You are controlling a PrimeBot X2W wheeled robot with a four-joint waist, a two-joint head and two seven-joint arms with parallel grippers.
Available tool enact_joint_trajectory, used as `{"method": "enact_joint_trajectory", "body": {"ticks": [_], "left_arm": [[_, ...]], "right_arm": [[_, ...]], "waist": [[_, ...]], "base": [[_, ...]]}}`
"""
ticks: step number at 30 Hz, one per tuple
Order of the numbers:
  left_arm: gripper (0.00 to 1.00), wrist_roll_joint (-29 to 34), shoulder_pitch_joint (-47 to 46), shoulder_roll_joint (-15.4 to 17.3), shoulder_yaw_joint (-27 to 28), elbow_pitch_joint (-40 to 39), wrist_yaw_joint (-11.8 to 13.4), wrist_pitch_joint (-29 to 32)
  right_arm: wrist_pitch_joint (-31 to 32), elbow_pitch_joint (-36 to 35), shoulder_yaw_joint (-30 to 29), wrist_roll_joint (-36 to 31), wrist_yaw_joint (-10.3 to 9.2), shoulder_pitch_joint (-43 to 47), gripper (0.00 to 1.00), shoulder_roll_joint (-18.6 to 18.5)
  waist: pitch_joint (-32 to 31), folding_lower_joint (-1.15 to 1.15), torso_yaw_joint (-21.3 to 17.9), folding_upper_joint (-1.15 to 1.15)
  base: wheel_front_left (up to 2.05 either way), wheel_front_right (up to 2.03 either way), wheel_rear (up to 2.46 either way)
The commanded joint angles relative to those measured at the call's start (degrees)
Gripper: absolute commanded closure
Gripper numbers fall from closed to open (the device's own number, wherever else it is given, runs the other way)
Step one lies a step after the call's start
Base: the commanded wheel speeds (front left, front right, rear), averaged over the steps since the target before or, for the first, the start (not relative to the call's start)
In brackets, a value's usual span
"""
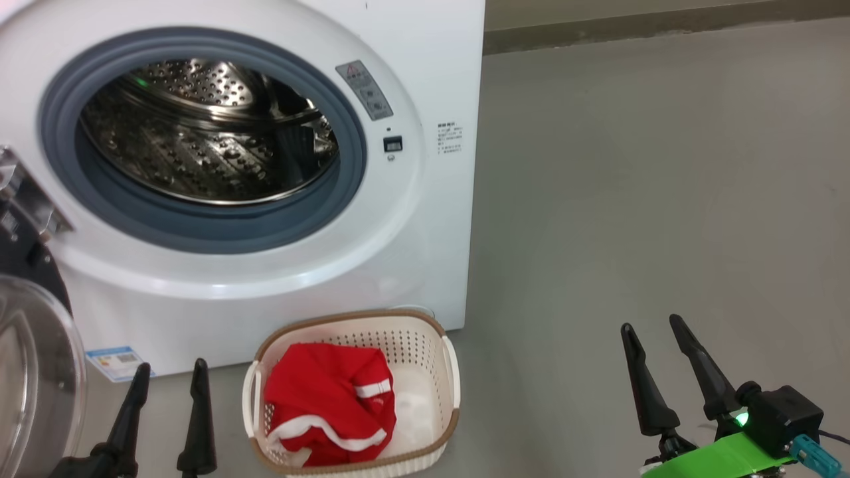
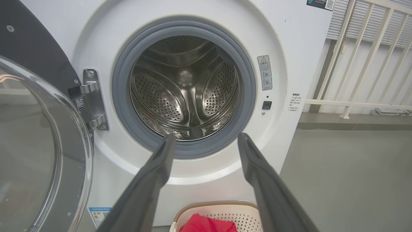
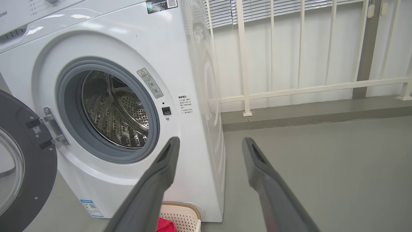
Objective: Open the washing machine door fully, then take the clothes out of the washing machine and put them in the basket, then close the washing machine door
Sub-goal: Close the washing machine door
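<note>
Head view with wrist views: clothes (image 1: 325,398) in the basket (image 1: 406,345), washing machine door (image 1: 30,358) open

The washing machine (image 1: 431,79) stands on a grey floor (image 1: 631,199), its front toward the robot. Its door is swung wide on the hinge (image 2: 91,100) at the left of the opening, so the black rim and clear glass bowl lie at the left margin of the head view, apart from the grey-blue rubber ring (image 1: 199,229). Through the ring the perforated steel drum (image 1: 206,133) shows its bare metal walls. A small blue sticker (image 1: 119,362) marks the lower left of the front panel.

The basket rests on the floor just before the machine's lower right corner; whether it touches the panel cannot be told. The red clothes with white trim lie bunched inside it, toward its left side, below the brown rim.

The left gripper (image 1: 171,366) sits at the lower left, just beside the basket, fingers spread wide with nothing between them. In its wrist view the fingers frame the bottom of the ring. The right gripper (image 1: 651,323) sits at the lower right, well apart from the basket, over bare floor, likewise spread wide and holding nothing. A white railing (image 3: 289,90) stands beyond the machine's right side.
</note>
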Motion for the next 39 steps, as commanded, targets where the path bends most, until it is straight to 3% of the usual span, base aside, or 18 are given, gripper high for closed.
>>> {"method": "enact_joint_trajectory", "body": {"ticks": [1,9,25,39], "left_arm": [[0.0,0.2,-0.4,0.6,1.9,-1.1,0.0,-0.7],[0.0,0.7,-0.4,0.6,2.1,-0.1,-0.3,-0.7],[0.0,1.0,-0.5,0.6,2.0,-0.3,0.4,-0.7],[0.0,0.7,-0.4,0.6,0.7,-1.3,2.3,-0.7]], "right_arm": [[-0.4,-2.1,1.6,0.2,0.28,-0.6,0.0,-0.1],[-0.4,-0.9,1.2,0.7,0.28,-1.4,0.0,-0.1],[-0.4,-0.4,1.3,0.7,0.28,-1.8,0.0,-0.1],[-0.4,1.4,1.9,0.1,0.28,-3.7,0.0,-0.1]], "waist": [[0.0,0.0,0.1,0.0],[0.2,0.0,0.5,0.0],[0.7,0.0,1.3,0.0],[1.1,0.0,7.5,0.0]], "base": [[-1.66,1.66,0.0],[-0.96,0.96,0.0],[-0.03,0.03,0.0],[0.0,0.0,0.0]]}}
